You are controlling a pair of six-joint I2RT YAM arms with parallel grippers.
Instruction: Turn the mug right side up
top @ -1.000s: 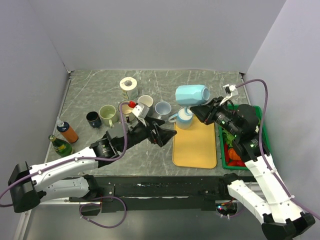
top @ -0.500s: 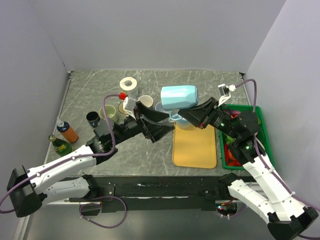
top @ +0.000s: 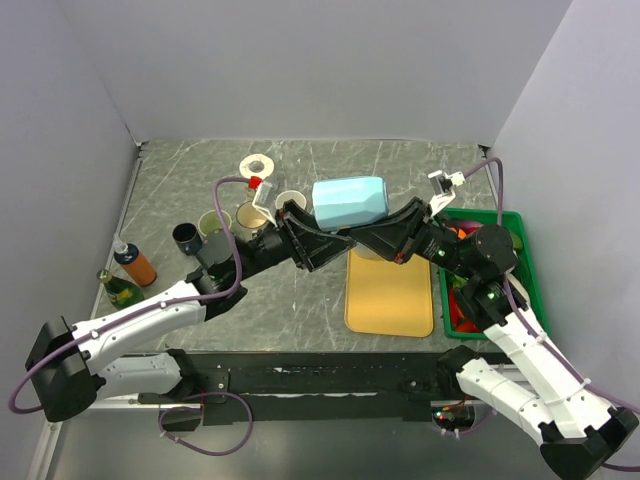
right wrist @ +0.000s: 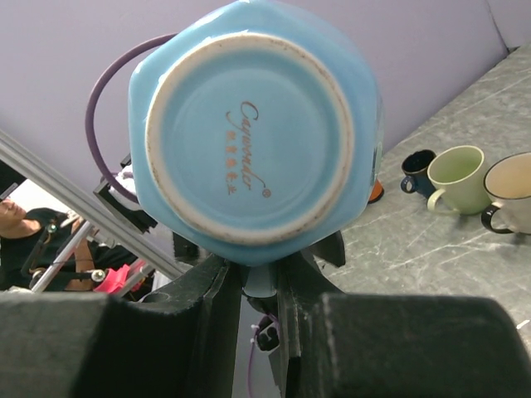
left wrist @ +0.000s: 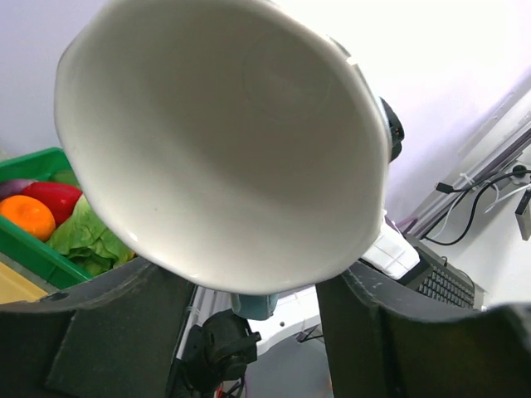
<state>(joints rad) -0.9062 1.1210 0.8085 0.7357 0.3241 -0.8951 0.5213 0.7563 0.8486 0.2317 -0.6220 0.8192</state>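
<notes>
the blue mug (top: 348,203) is up in the air, over the far end of the yellow mat (top: 390,295), about in the middle of the table (top: 180,180). it lies on its side. its open mouth points left and its flat bottom points right.

the right gripper (right wrist: 259,280) is closed tight on the mug's handle (left wrist: 253,305), which hangs down under the mug. that is what holds the mug up (nothing else is under it).

the left gripper (top: 306,236) is at the mug's open end. its two fingers (left wrist: 108,323) are spread wide, one on each side of the handle, below the rim. i cannot tell if they press on the mug or only sit beside it.

i think the mug is held sideways like this so that one arm can pass it to the other. the mouth faces the left arm, and that arm can grab the handle. then the right one could let go of the handle.

the mug is half turned, i think. it is not standing on the mat yet, so the job is not done. other cups (top: 215,224) stand on the table to the left.
</notes>
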